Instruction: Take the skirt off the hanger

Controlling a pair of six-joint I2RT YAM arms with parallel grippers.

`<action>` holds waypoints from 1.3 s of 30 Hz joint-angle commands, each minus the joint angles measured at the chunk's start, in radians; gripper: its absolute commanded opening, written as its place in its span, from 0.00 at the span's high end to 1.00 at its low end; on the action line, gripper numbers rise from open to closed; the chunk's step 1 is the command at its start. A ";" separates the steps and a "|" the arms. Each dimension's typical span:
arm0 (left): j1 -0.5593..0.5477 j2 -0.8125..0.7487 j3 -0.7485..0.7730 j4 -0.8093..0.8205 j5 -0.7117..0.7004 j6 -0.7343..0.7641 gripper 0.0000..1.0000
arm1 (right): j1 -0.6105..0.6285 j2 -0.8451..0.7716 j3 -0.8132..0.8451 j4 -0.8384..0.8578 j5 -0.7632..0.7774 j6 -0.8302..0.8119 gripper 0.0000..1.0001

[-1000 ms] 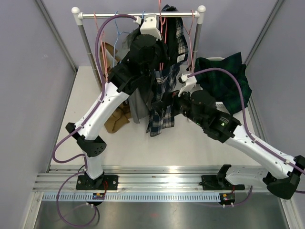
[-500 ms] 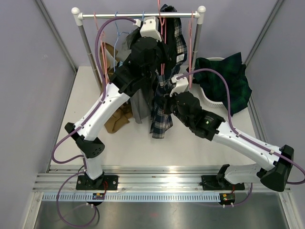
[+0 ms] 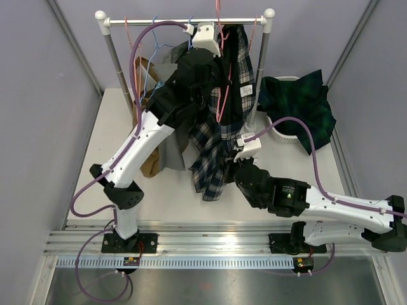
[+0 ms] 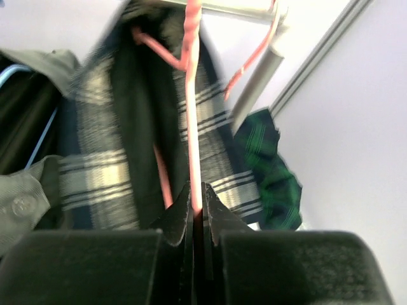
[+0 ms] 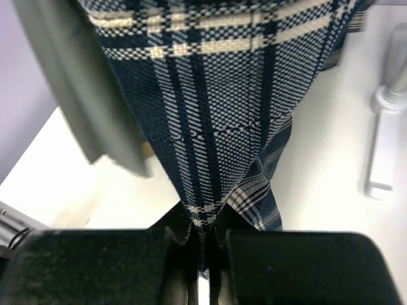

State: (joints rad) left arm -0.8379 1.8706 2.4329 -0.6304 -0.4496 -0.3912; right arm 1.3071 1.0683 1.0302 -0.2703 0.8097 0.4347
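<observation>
A navy-and-white plaid skirt point(image 3: 213, 159) hangs from a pink wire hanger point(image 3: 224, 95) held off the rail. In the left wrist view my left gripper point(image 4: 196, 194) is shut on the hanger's point(image 4: 193, 127) straight pink wire, and the skirt point(image 4: 98, 171) drapes behind it. My right gripper point(image 5: 202, 232) is shut on the skirt's point(image 5: 216, 114) lower hem, with the cloth drawn taut into the jaws. From above, the right gripper point(image 3: 232, 166) sits low beside the skirt's bottom edge, nearer the arms' bases than the rail.
The white clothes rail point(image 3: 184, 20) crosses the back, with a blue hanger point(image 3: 156, 47) on it. A grey garment point(image 3: 172, 149) hangs left of the skirt and a brown one point(image 3: 149, 165) lies below. A dark green plaid garment point(image 3: 299, 108) fills a white basket at right. The rack's foot point(image 5: 381, 146) is nearby.
My right gripper has shut on the skirt's hem and drawn back toward the near edge, pulling the skirt down and outward. The left gripper has stayed shut on the hanger.
</observation>
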 commanded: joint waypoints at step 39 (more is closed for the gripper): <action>-0.176 -0.276 -0.042 -0.391 -0.186 0.020 1.00 | -0.262 -0.388 -0.060 -0.122 -0.191 -0.133 1.00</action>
State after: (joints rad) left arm -1.0424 1.5112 2.2631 -1.1881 -0.5297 -0.4854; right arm 1.0420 0.8249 1.0111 -0.3748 0.6868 0.2413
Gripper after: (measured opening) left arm 0.027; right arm 0.034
